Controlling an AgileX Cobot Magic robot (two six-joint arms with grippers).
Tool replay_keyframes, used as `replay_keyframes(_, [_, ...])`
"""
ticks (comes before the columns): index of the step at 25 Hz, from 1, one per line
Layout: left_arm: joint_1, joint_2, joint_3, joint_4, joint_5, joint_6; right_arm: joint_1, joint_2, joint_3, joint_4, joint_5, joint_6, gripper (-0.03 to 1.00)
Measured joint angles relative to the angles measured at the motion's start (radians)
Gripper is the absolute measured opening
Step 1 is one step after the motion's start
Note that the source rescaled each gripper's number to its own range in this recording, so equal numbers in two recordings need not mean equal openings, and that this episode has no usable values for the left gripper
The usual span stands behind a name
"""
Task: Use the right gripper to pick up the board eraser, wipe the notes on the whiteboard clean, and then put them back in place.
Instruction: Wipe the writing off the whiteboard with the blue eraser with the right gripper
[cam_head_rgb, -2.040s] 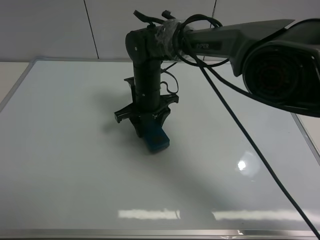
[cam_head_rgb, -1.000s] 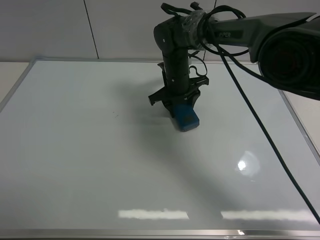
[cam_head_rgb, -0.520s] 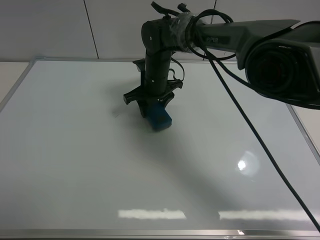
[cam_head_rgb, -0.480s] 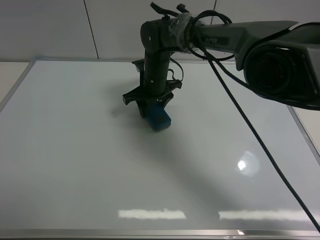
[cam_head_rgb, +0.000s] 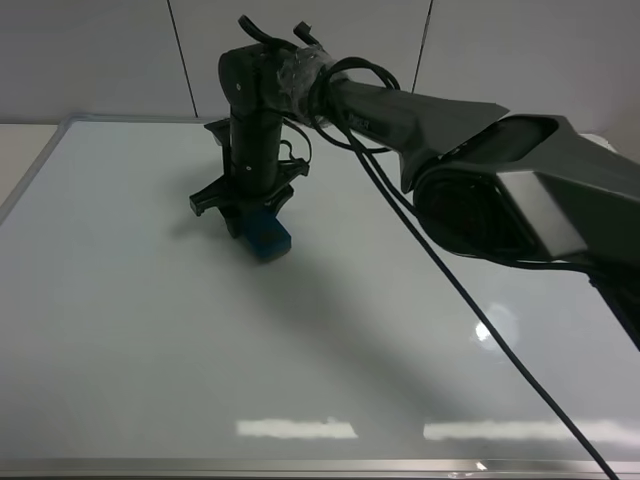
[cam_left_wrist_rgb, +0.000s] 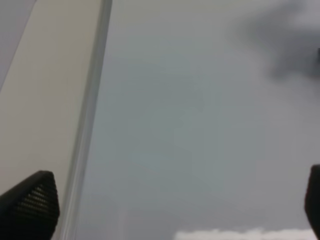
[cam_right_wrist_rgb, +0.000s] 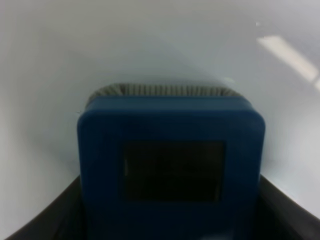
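Observation:
The whiteboard (cam_head_rgb: 120, 330) fills most of the exterior high view. My right gripper (cam_head_rgb: 256, 226) reaches down onto its upper left-middle part and is shut on the teal-blue board eraser (cam_head_rgb: 266, 240), which presses flat on the board. In the right wrist view the eraser (cam_right_wrist_rgb: 170, 165) sits between the two dark fingers (cam_right_wrist_rgb: 40, 222), felt edge against the white surface. No notes show on the board; the spot under the gripper is hidden. My left gripper (cam_left_wrist_rgb: 170, 207) is open and empty, above the board's left frame (cam_left_wrist_rgb: 92, 115).
The right arm's black cable (cam_head_rgb: 470, 310) trails across the right half of the board toward its front edge. The silver frame (cam_head_rgb: 300, 466) runs along the front edge. A pale wall (cam_head_rgb: 100, 60) stands behind the board.
My right gripper has slid left across the board with the eraser in it, after a swing to the right a second ago. A faint mark left of the eraser no longer shows.

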Motion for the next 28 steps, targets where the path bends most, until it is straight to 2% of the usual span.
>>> replay_keyframes(3, [0.000, 0.000, 0.000, 0.001, 0.000, 0.000, 0.028, 0.026, -0.051, 0.007, -0.049, 0.006, 0.00])
replay_keyframes(12, [0.000, 0.000, 0.000, 0.003, 0.000, 0.000, 0.102, 0.096, -0.133, 0.041, -0.281, -0.003, 0.00])
replay_keyframes(16, [0.000, 0.000, 0.000, 0.003, 0.000, 0.000, 0.108, 0.104, -0.134, -0.023, -0.340, 0.006, 0.00])
replay_keyframes(20, [0.000, 0.000, 0.000, 0.004, 0.000, 0.000, 0.104, 0.106, -0.135, -0.168, -0.314, 0.051, 0.00])
replay_keyframes(28, [0.000, 0.000, 0.000, 0.004, 0.000, 0.000, 0.076, 0.099, -0.147, -0.174, -0.172, 0.031, 0.00])
